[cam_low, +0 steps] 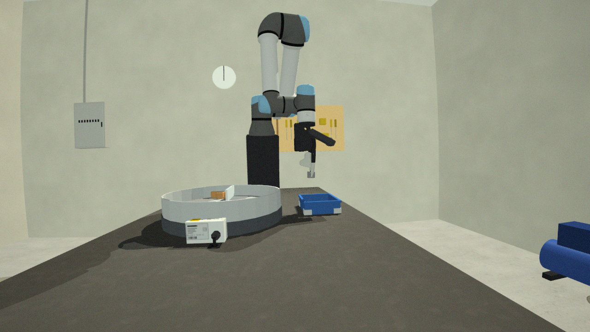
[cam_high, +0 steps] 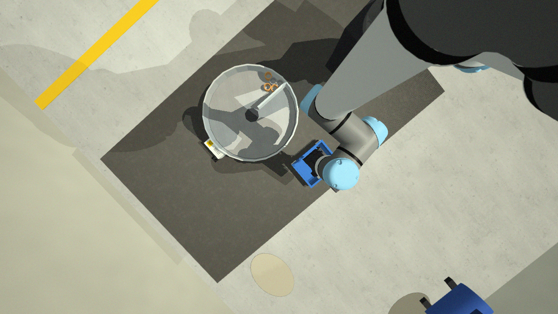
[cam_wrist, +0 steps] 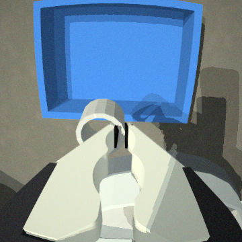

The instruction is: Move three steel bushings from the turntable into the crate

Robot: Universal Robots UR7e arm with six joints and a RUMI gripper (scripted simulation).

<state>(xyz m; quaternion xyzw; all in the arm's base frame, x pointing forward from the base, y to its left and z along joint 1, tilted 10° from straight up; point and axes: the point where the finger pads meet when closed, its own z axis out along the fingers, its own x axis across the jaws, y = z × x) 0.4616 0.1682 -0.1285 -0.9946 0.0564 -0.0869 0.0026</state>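
dark desk (cam_high: 175, 195) (cam_low: 288, 268) (cam_wrist: 17, 50), and above the blue crate (cam_high: 302, 172) (cam_low: 319, 209) (cam_wrist: 38, 67) near its long edge the gripper (cam_high: 313, 160) (cam_low: 311, 172) (cam_wrist: 122, 124), nearly closed, pinches one steel bushing (cam_low: 308, 174) (cam_wrist: 104, 107). white box's (cam_high: 215, 149) (cam_low: 206, 231) label unreadably small.

Surface (cam_high: 187, 210) (cam_low: 288, 276): dark. Pegboard (cam_low: 337, 142) with tools on the wall beyond the far edge. Grey electrical cabinet (cam_low: 89, 125) left of it; round clock (cam_low: 224, 77) between. Yellow floor stripe (cam_high: 97, 52) past one long edge.
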